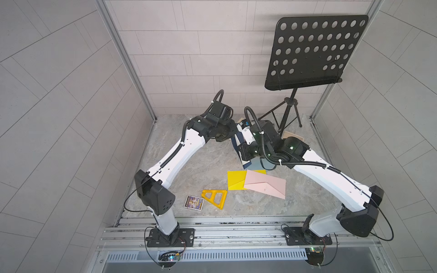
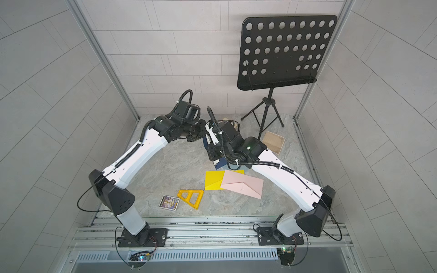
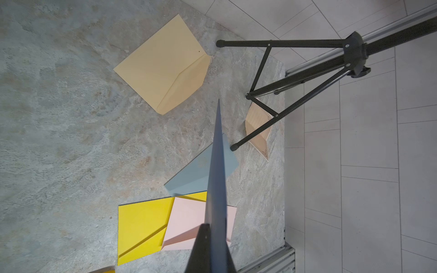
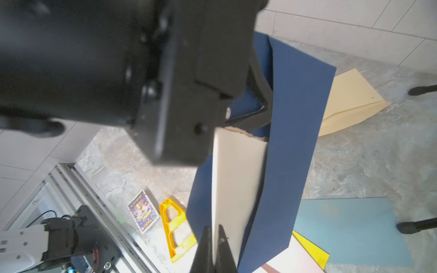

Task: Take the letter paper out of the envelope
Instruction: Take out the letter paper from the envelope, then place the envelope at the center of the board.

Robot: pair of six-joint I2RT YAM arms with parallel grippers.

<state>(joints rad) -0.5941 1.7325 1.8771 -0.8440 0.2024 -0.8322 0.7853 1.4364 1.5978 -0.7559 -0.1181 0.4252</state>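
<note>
- the small printed card [image 1: 194,202] and the yellow plastic triangle [image 1: 221,199] lie nearer than the pink envelope [image 1: 267,184] and to its left, apart from it.
- the pink envelope overlaps the yellow envelope [image 1: 235,180] and covers that one's right part.
- just beyond the pink envelope the light blue envelope [image 3: 196,175] lies flat; in both top views the right arm hides nearly all of it.
- above that spot the navy envelope [image 4: 295,118] hangs in the air, clear of the table [image 1: 208,170]; in both top views the two wrists cover most of it.
- the left gripper [image 3: 212,236] is clamped on the navy envelope, which shows edge-on in the left wrist view and hides one finger.
- the right gripper [image 4: 214,232] is pinched tight on the letter paper [image 4: 236,177], which stands between the envelope's navy walls; its far edge runs into the blurred body of the left gripper, so how deep it sits cannot be told.
- farther than the pink envelope a tan envelope [image 3: 163,66] lies flat, almost wholly hidden in the top views.
- far beyond the pink envelope, to its right, the music stand [image 1: 307,73] stands at the table's back corner, one leg over a lined beige sheet [image 2: 273,141].
- left of the pink envelope lies open table surface, reaching to the left edge under the left arm.
</note>
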